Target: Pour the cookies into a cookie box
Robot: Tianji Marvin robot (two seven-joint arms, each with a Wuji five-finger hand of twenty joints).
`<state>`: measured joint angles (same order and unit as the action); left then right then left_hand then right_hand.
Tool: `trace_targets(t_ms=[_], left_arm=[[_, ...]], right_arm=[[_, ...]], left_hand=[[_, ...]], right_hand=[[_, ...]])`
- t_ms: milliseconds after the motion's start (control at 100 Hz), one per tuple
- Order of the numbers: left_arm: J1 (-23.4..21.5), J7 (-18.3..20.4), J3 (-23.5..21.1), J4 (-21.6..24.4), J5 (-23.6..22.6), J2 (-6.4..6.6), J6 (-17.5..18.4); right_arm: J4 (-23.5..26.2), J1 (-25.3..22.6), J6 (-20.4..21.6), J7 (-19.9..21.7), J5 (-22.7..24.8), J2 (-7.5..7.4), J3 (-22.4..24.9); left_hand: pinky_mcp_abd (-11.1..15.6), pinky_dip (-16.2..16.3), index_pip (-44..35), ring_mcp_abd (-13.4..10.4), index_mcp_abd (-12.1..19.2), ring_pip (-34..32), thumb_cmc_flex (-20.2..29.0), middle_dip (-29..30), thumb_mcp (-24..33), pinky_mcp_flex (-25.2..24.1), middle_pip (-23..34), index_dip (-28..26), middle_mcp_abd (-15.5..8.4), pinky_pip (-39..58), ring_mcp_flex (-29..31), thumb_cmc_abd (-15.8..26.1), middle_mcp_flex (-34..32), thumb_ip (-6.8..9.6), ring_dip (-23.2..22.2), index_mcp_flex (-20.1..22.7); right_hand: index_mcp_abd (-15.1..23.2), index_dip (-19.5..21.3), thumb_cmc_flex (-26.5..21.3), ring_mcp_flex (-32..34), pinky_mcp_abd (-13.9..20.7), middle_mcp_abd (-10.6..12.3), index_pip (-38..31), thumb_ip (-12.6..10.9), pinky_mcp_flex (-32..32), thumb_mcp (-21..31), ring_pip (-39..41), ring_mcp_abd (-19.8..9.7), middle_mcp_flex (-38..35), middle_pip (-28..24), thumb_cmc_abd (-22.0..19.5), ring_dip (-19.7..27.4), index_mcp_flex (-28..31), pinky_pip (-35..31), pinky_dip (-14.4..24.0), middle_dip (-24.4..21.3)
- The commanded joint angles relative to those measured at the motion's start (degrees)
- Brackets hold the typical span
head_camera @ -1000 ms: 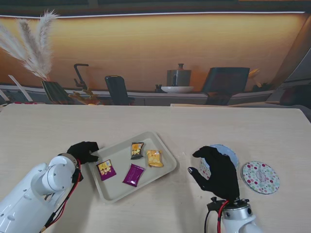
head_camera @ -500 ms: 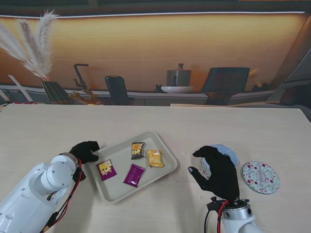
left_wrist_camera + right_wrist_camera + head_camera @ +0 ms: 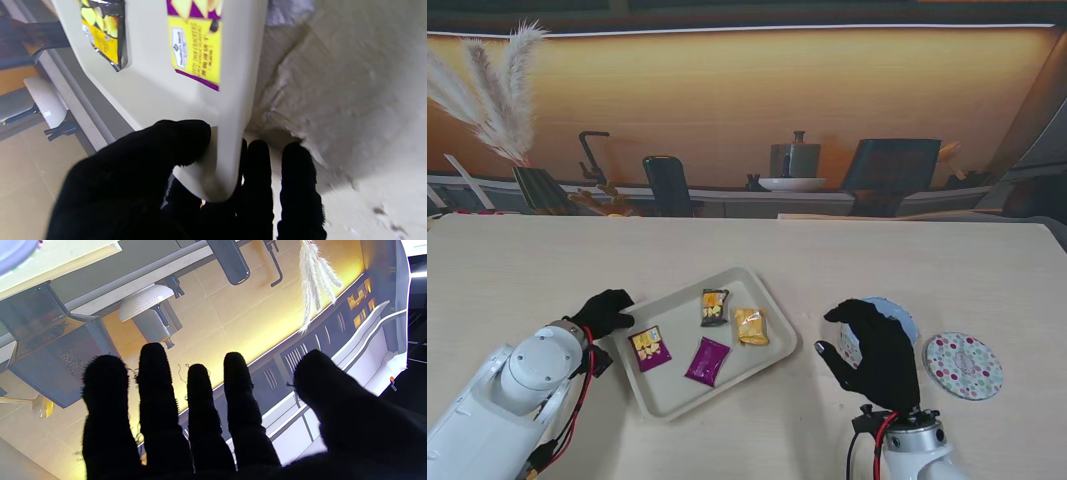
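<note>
One hand pinching tray rim

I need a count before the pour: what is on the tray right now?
On the tray lie four packets: purple-yellow, plain purple, black-yellow and orange. The left hand grips the tray's far-left corner.

High stand camera looks down across the table toward 12 o'clock. Left wrist camera sits very close to the tray, sharing it with the stand view. Right wrist camera faces the backdrop.
</note>
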<state>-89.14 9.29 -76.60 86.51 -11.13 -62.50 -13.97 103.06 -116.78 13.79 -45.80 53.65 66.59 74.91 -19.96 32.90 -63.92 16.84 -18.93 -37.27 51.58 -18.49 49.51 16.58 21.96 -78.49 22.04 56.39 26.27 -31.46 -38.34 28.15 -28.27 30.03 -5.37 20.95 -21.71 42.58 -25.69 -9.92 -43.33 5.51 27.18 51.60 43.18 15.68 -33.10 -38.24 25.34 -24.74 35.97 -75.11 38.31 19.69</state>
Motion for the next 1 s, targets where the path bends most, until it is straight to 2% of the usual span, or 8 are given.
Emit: trace_targets(t_ms=[0, 440, 470, 570, 640, 680, 910, 990], left_arm=[[-2.57, 1.82, 1.38, -1.86, 1.87, -1.60, -0.55], [-4.43, -4.51, 1.07, -2.46, 12.48, -4.45, -0.88], [-4.51, -5.71, 1.22, -2.55, 12.35, -4.70, -0.69], [-4.58, -7.18, 1.22, -2.56, 12.79, -5.15, -0.78], [-4.67, -8.25, 1.05, -2.45, 13.45, -5.47, -0.81], [-4.67, -8.50, 0.94, -2.33, 13.44, -5.54, -0.99], [-4.92, -8.41, -0.08, -1.04, 15.20, -5.70, -1.93], [-4.99, -7.80, -0.43, -0.57, 16.75, -5.69, -2.12]], right_arm=[[0.41, -0.29, 0.18, 0.51, 0.09, 0.28, -0.16], [0.71, -0.83, 0.06, -0.53, 0.27, 0.40, 0.15], [0.71, -0.83, 0.04, -0.54, 0.28, 0.39, 0.15], [0.70, -0.81, -0.03, -0.44, 0.23, 0.39, 0.09], [0.68, -0.82, 0.00, -0.35, 0.09, 0.41, 0.02], [0.67, -0.82, 0.02, -0.32, 0.00, 0.43, -0.03], [0.51, -0.64, 0.06, -0.20, -0.36, 0.49, -0.27], [0.48, -0.61, 0.07, -0.16, -0.43, 0.50, -0.31]], left_hand=[[-9.01, -4.54, -4.20, 11.61, -0.31, -0.74, 2.66, -0.21, 7.72, 4.20, 2.31, -0.26, 5.32, -0.53, 10.18, 1.28, -2.24, 4.31, 3.49, 5.72], [-15.64, -3.39, -4.18, 15.02, -3.28, -8.20, 2.95, -4.80, 15.85, 18.70, 9.88, 3.58, 4.59, 10.17, 19.96, -0.39, -10.29, 12.31, 1.72, 10.73], [-16.47, -9.37, -4.58, 14.31, -1.68, -9.31, 5.31, -7.25, 15.74, 19.83, 11.00, 3.01, 3.73, 12.51, 21.57, -0.29, -11.73, 13.87, 2.12, 11.14], [-17.84, -16.75, -5.99, 14.37, -0.08, -9.87, 7.32, -9.82, 16.75, 22.22, 12.83, 2.43, 2.74, 15.49, 24.49, -2.88, -12.29, 6.45, 2.88, 7.88], [-19.71, -18.74, -5.44, 14.82, 2.19, -10.61, 10.04, -11.25, 21.89, 22.21, 14.86, -0.58, 1.77, 16.77, 25.60, -10.20, -12.47, -10.01, 2.66, 5.12], [-19.77, -18.83, -5.01, 14.85, 2.99, -10.74, 10.56, -12.21, 22.87, 22.20, 14.97, -0.91, 1.37, 16.93, 25.66, -11.10, -12.55, -14.02, 2.58, 3.98], [-20.02, -13.09, 6.19, 17.54, 5.61, -12.69, 13.79, -15.57, 22.60, 20.11, 14.23, 6.65, 1.54, 17.48, 23.54, -9.46, -12.72, -27.87, -0.92, -3.31], [-19.92, -2.49, 23.70, 17.86, 8.08, -13.21, 15.92, -18.24, 20.35, 19.53, 14.14, 34.79, -0.13, 14.97, 23.44, -7.52, -15.76, -30.80, -4.06, -2.12]], right_hand=[[-0.52, -0.51, 2.35, 0.97, -0.88, 0.29, 0.45, -1.56, -0.60, -0.20, -0.09, 1.19, -0.23, 0.58, -1.43, 0.63, 0.50, 0.50, -0.23, 0.16], [-0.95, -0.48, 2.16, 0.76, -0.56, 0.01, 0.06, -1.64, -0.75, -0.15, 0.11, 1.18, 0.51, 0.05, -1.59, 0.51, -0.69, 0.62, -0.41, 0.40], [-0.99, -0.48, 2.18, 0.75, -0.55, -0.09, 0.03, -1.64, -0.75, -0.15, 0.13, 1.24, 0.49, 0.01, -1.65, 0.50, -0.74, 0.63, -0.42, 0.41], [-0.98, -0.49, 2.25, 0.64, -0.54, -0.07, -0.09, -1.63, -0.80, -0.23, 0.10, 1.23, 0.59, -0.02, -1.78, 0.50, -0.71, 0.68, -0.48, 0.41], [-0.99, -0.53, 2.32, 0.62, -0.52, -0.12, -0.09, -1.63, -0.93, -0.32, 0.09, 1.27, 0.57, -0.04, -1.93, 0.51, -0.75, 0.80, -0.54, 0.41], [-1.08, -0.56, 2.35, 0.62, -0.51, -0.17, -0.07, -1.62, -0.95, -0.39, 0.09, 1.29, 0.57, -0.04, -2.00, 0.50, -0.78, 0.85, -0.58, 0.41], [-1.14, -0.69, 2.49, 0.52, -0.49, -0.23, -0.04, -1.64, -1.17, -0.64, 0.04, 1.34, 0.63, -0.02, -2.27, 0.52, -0.69, 1.11, -0.78, 0.37], [-1.08, -0.73, 2.47, 0.48, -0.49, -0.22, -0.05, -1.65, -1.20, -0.70, 0.00, 1.33, 0.59, 0.00, -2.32, 0.53, -0.59, 1.15, -0.83, 0.35]])
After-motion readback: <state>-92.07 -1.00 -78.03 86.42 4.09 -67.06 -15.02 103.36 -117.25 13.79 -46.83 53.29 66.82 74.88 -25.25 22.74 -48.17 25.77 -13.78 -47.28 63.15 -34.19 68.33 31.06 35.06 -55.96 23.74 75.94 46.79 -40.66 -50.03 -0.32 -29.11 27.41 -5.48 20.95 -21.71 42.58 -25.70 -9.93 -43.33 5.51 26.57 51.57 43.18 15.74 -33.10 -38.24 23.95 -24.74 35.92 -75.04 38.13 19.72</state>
